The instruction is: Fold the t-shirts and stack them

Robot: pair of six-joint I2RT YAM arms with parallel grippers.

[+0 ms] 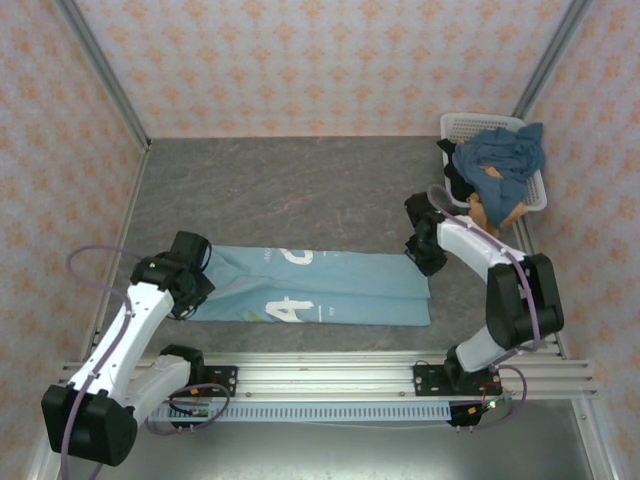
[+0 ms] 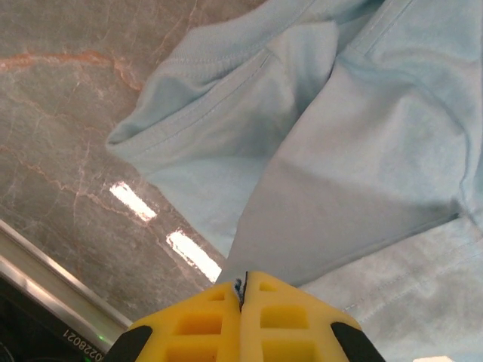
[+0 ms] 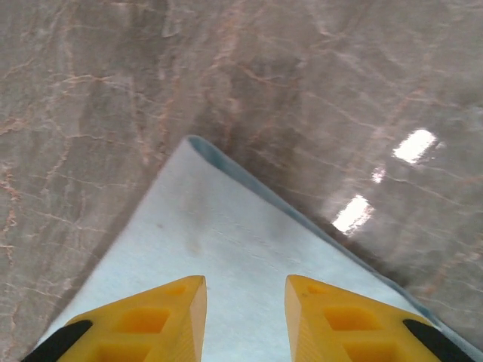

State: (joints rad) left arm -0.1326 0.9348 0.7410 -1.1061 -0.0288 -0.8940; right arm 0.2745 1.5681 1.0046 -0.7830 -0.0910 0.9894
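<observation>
A light sky-blue t-shirt (image 1: pixel 330 285) with white letters lies folded into a long strip across the middle of the table. At its left end my left gripper (image 1: pixel 195 282) is shut, and in the left wrist view the yellow fingertips (image 2: pixel 243 280) pinch a lifted fold of the shirt (image 2: pixel 339 151). My right gripper (image 1: pixel 421 256) hangs at the strip's far right corner. In the right wrist view it (image 3: pixel 245 290) stands open just above the shirt's corner (image 3: pixel 226 241), holding nothing. A slate-blue t-shirt (image 1: pixel 500 160) and an orange-tan one (image 1: pixel 481 211) are heaped in the basket.
The white lattice basket (image 1: pixel 460 123) sits at the back right by the wall post. Patterned walls close in the table on three sides. A metal rail (image 1: pixel 330 378) with both arm bases runs along the near edge. Grey marble table (image 1: pixel 290 190) stretches behind the shirt.
</observation>
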